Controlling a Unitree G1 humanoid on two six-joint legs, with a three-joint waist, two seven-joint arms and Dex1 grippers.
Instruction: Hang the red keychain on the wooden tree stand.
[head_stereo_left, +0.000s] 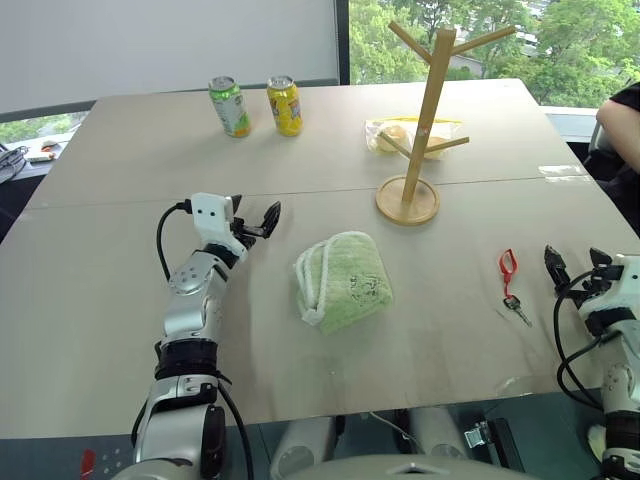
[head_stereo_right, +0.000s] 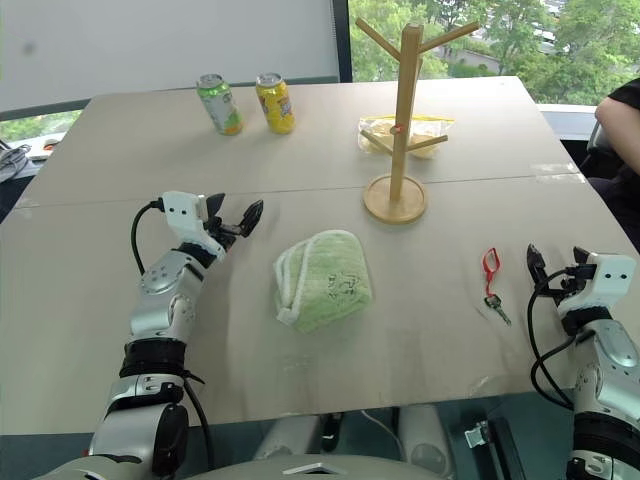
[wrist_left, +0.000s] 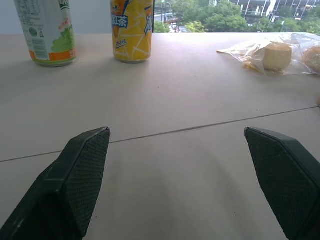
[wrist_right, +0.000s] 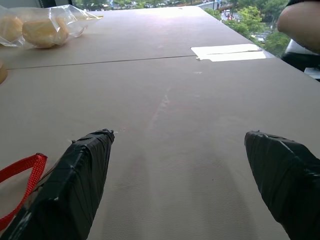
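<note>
The red keychain (head_stereo_left: 509, 268) lies flat on the table at the right, a thin red loop with a small dark key (head_stereo_left: 517, 306) at its near end. The wooden tree stand (head_stereo_left: 420, 120) rises upright on its round base beyond it, toward the table's middle. My right gripper (head_stereo_left: 573, 262) stands open just right of the keychain, apart from it; the red loop (wrist_right: 20, 170) shows beside one finger in the right wrist view. My left gripper (head_stereo_left: 255, 220) is open over bare table at the left, holding nothing.
A folded green towel (head_stereo_left: 343, 280) lies in the middle. A green can (head_stereo_left: 229, 105) and a yellow can (head_stereo_left: 285, 104) stand at the back left. A clear bag of bread (head_stereo_left: 412, 136) sits behind the stand. A person's arm (head_stereo_left: 622, 120) shows at the far right edge.
</note>
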